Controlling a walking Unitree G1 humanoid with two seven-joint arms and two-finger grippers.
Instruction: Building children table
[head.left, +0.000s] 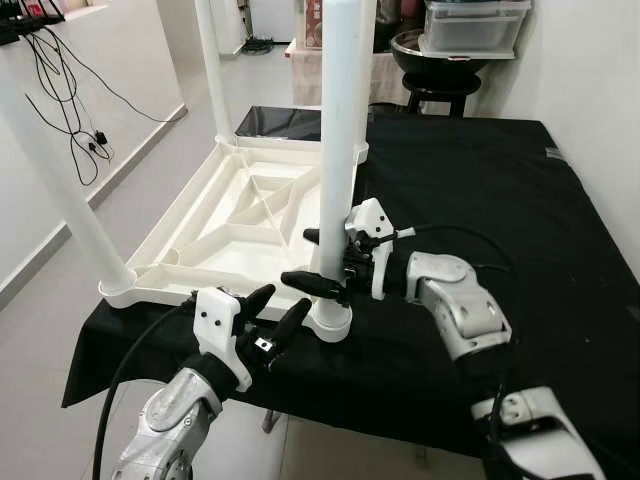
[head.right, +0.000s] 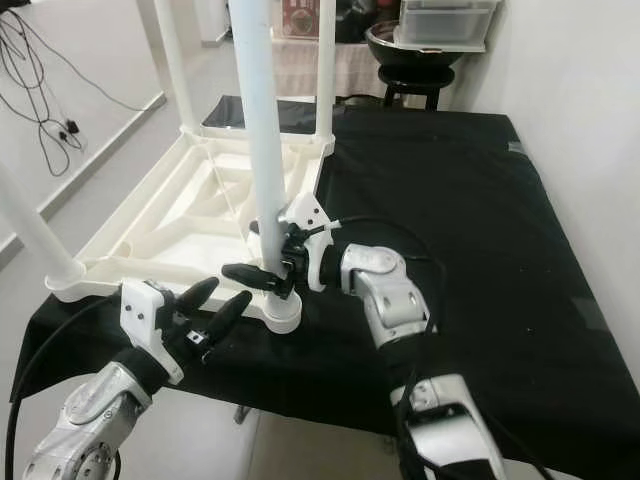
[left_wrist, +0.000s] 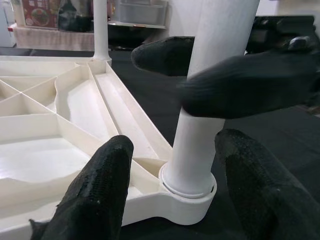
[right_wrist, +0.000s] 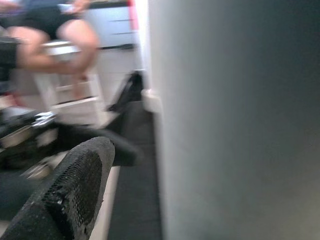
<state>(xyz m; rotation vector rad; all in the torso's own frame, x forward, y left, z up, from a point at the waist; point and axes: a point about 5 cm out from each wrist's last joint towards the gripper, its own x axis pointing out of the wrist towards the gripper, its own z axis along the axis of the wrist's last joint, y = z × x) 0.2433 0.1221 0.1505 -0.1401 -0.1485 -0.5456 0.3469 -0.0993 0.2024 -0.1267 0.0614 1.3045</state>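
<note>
Nearest the head camera, the left end effector hovers with its two black fingers spread apart, empty, just short of the near corner socket of the upturned white plastic children's tabletop. That tabletop, ribbed on its underside, lies on the counter draped in black cloth, its left part overhanging the counter's edge above the pale tiled floor. Tall white cylindrical legs stand in its corners; the near right leg rises from the socket, and the right end effector is open around it low down, one finger on each side. Judging by this, the step in hand is seating or tightening this last leg; the next move likely calls for a firm downward push or twist while the left end effector steadies the base. Whether the leg is fully home cannot be told, since the collar hides the joint. Leg tops are cut off by the frame, the right wrist view is blurred, and a seated person's legs show there indistinctly.
</note>
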